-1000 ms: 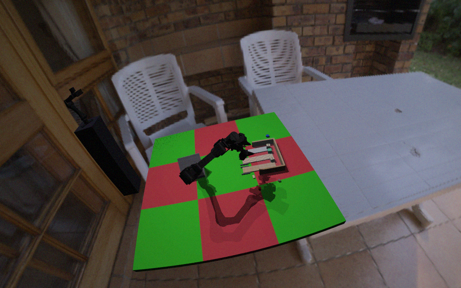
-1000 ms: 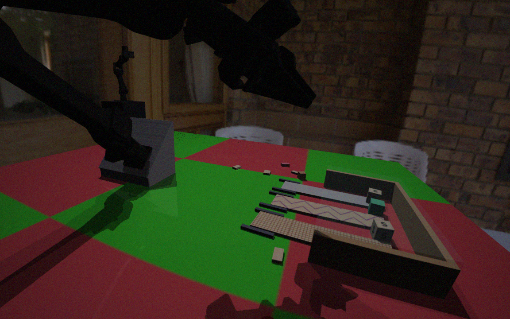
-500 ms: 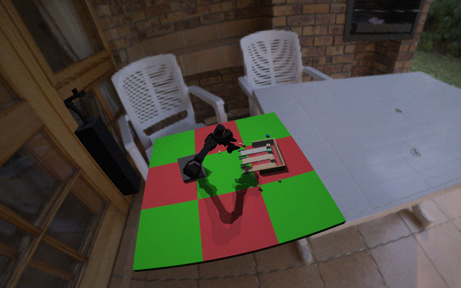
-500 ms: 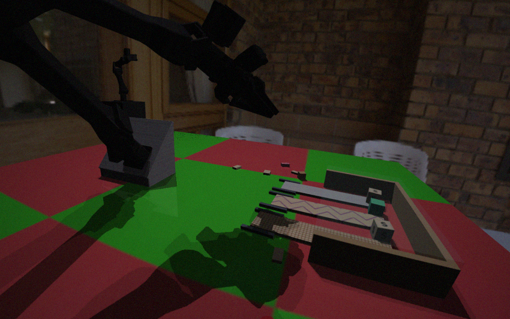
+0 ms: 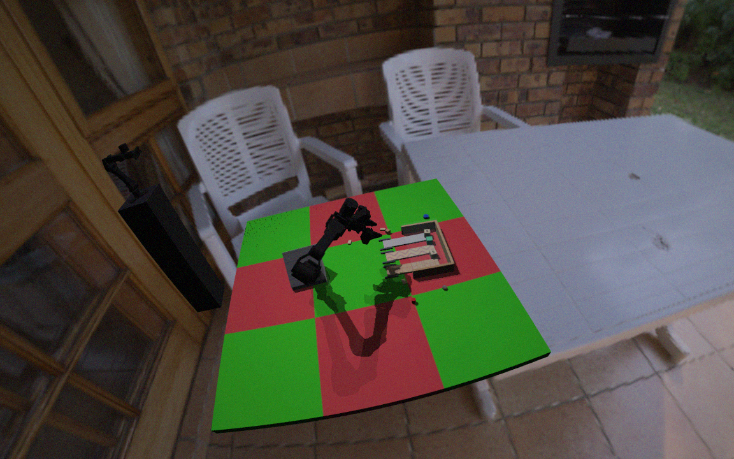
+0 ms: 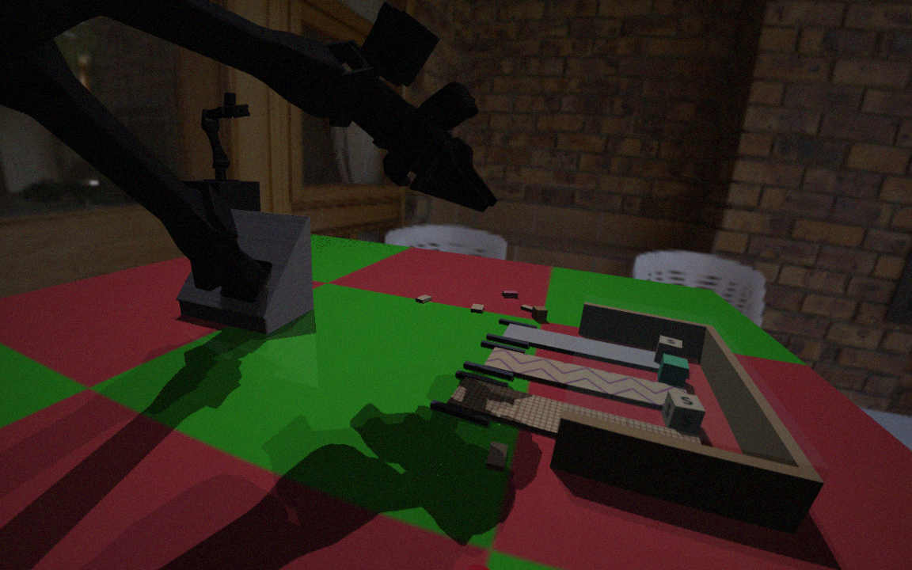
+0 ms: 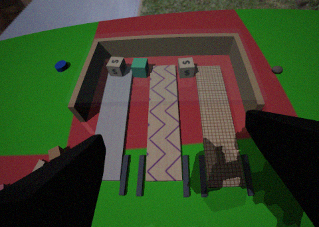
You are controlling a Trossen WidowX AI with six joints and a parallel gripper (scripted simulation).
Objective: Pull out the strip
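1. Black and spread wide, the gripper (image 6: 456,180) hangs in the air at the upper centre of the exterior view, above the board and apart from every strip; nothing sits between its fingers.
2. In the wrist view the two dark fingers fill the lower left and lower right corners, with the strips showing in the gap between them.
3. A brown three-walled tray (image 7: 166,38) occupies the middle of that view, its open side facing the bottom of the frame.
4. Three strips run from inside the tray out through its open side: a grey strip (image 7: 113,125) on the left, a zigzag strip (image 7: 164,125) in the centre, and a checked strip (image 7: 217,117) on the right.
5. One tan labelled cube (image 7: 116,66) stands at the far end of the grey strip, close to the tray's back wall.
6. A second tan cube with a mark (image 7: 186,67) stands near the back wall by the inner edge of the checked strip; whether it rests fully on that strip I cannot tell.
7. A teal cube (image 7: 139,67) stands between the grey and zigzag strips, on the red floor.
8. The gripper's shadow falls over the near end of the checked strip.
9. Small tan blocks (image 6: 476,307) lie scattered on the board left of the tray in the exterior view.
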